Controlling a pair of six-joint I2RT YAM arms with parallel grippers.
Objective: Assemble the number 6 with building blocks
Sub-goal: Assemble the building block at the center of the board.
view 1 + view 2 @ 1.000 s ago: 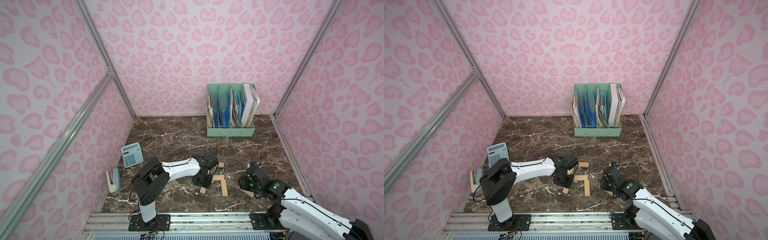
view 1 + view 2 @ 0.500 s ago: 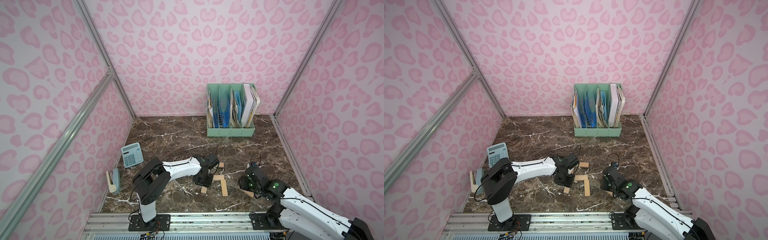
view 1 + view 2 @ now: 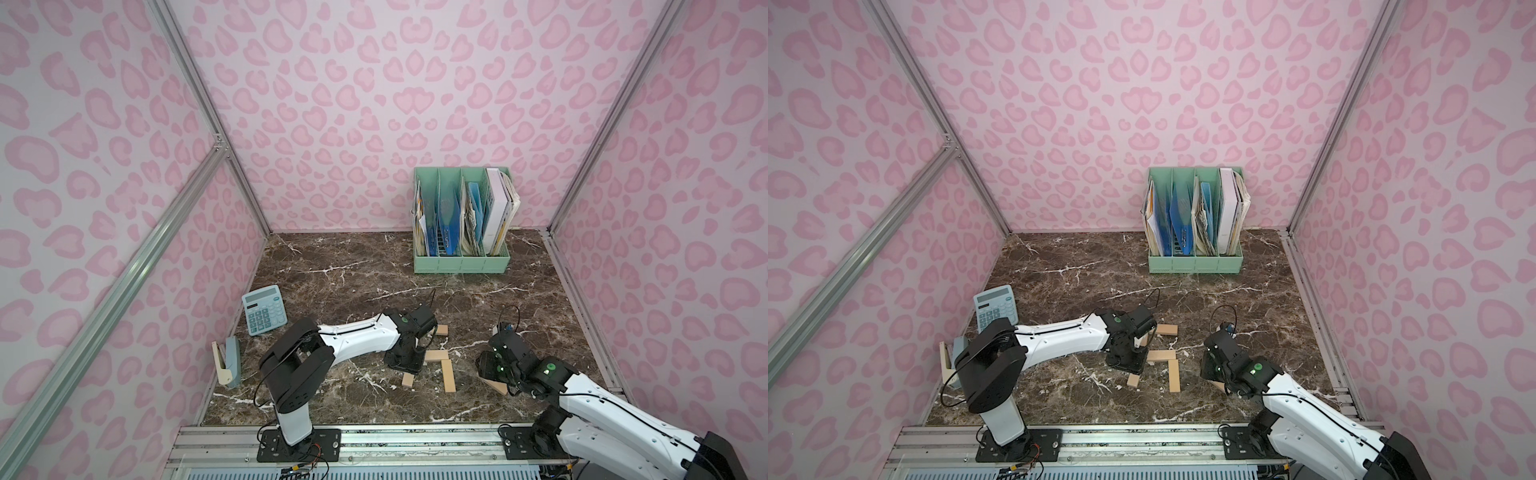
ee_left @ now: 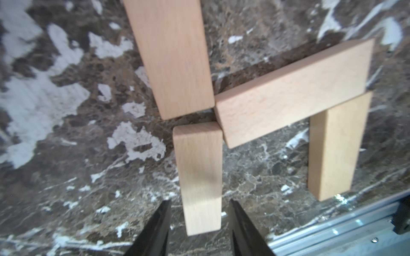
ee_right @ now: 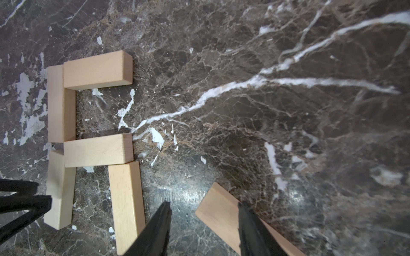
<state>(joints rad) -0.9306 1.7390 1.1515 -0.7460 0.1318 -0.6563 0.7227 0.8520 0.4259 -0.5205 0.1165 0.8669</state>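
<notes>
- Progress on the number 6 (image 5: 97, 150) rn?
- 5 of 6 planks (image 5: 95, 71) laid imo: two bars, three uprights. Left gripper (image 4: 199, 200) straddles one upright (image 4: 199, 168), jaws loose w/ gaps both sides, no pinch. Last plank (image 5: 219, 208) lies askew on the bench (image 5: 288, 110), partly between the right gripper (image 5: 204, 202) jaws, which stand wide, nothing clamped. Closing bar, still at the right gripper, isn't laid yet.
</notes>
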